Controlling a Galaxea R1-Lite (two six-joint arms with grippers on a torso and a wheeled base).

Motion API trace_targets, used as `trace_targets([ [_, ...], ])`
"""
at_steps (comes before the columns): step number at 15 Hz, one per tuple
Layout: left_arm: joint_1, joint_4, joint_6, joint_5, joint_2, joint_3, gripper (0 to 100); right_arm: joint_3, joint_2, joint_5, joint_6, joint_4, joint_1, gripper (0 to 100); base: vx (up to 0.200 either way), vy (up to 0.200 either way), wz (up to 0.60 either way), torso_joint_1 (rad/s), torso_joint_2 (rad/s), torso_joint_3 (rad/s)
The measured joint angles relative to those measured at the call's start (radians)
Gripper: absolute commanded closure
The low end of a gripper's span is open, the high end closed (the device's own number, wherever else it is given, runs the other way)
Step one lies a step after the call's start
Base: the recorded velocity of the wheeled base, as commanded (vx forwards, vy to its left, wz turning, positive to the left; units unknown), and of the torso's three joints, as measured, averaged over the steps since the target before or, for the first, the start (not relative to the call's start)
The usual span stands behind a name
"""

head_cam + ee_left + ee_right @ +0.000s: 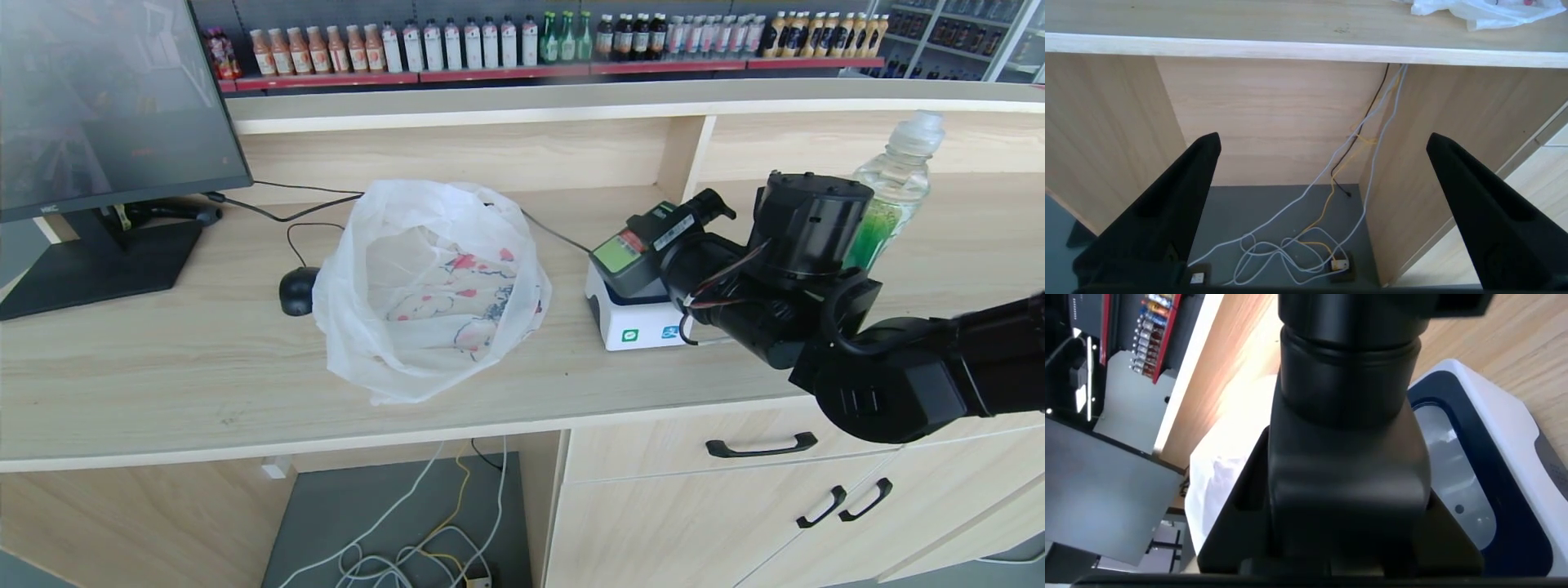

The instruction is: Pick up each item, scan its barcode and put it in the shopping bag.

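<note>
Looking across a pale wood counter (163, 359) with a raised back ledge; behind it a red-edged shelf (531, 69) carries a long row of drink bottles. Monitor (106, 98) on a black stand at the counter's left end, black mouse (295, 291) just beside the shopping bag (429, 286). The bag is white plastic, mouth open upward, near mid-counter; something with red and blue print (457, 302) lies inside it. Scanner (637, 314), a white box with a dark sloped top, sits just right of the bag, apart from it. Right gripper (682, 233) hangs over the scanner's top; the right wrist view looks past a held black item onto the scanner's glass window (1454, 457). This tool is partly closed, holding the item. Clear bottle (898, 175) of green drink shows tilted behind the right arm, lower part hidden; whether it stands on the counter cannot be told. Left gripper (1323, 212) is in front of the counter edge, spread wide and holding nothing, fingers (1167, 212) framing the open kneehole, where white and yellow cables (1315, 237) trail onto a grey floor. Drawers with black handles (761, 447) sit under the counter's right half.
</note>
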Motion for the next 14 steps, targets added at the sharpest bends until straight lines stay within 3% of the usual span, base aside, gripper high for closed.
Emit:
trace_targets([
  [14, 0.0, 0.0, 0.0, 0.0, 0.0, 0.0, 0, 0.001, 0.001, -0.001, 0.01, 0.001, -0.036, 100, 0.0, 0.0, 0.0, 0.0, 0.0, 0.0],
])
